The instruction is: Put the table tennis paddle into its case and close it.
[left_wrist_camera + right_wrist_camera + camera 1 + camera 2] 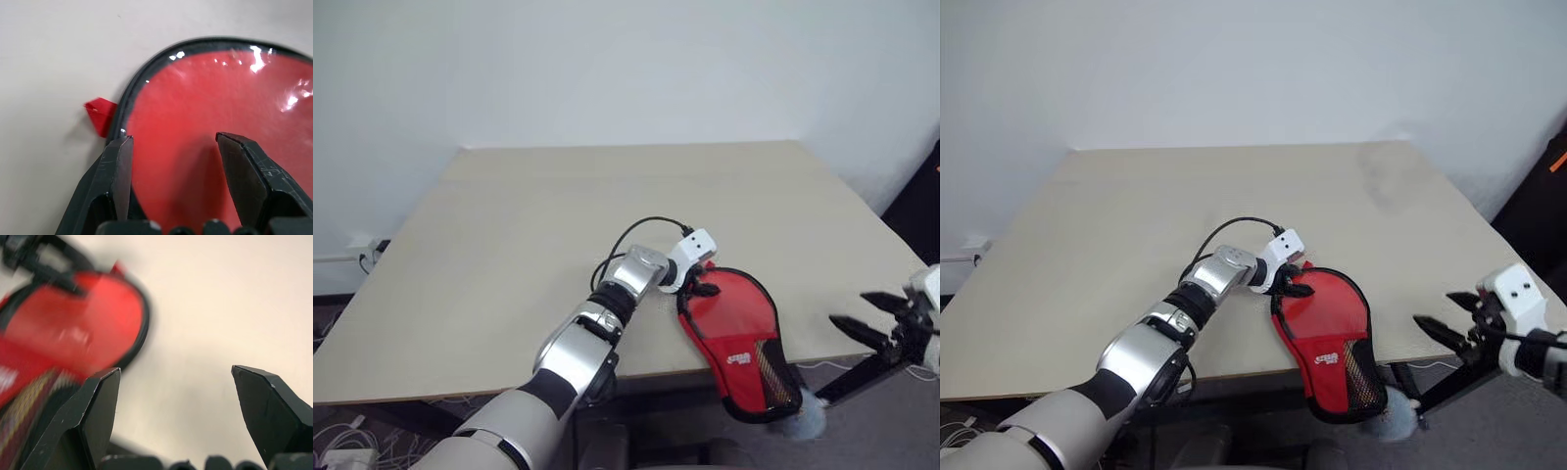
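The red case [736, 328] with black trim lies at the table's [509, 245] front edge, its narrow mesh end [771, 377] hanging over the edge. A striped light shape shows through the mesh; the table tennis paddle's red face is hidden. My left gripper [703, 290] is open at the case's round far end. In the left wrist view one of its fingers [117, 166] stands at the black rim and the other over the red surface. My right gripper [847, 306] hangs open over the table near its right front corner, apart from the case [73, 328].
A pale blue-grey fuzzy ball [808, 419] sits below the table edge by the case's hanging end. A small red tab [100, 113] sticks out beside the case rim. Cables and a socket [362, 250] lie at the far left. A dark bar [852, 382] runs under the right gripper.
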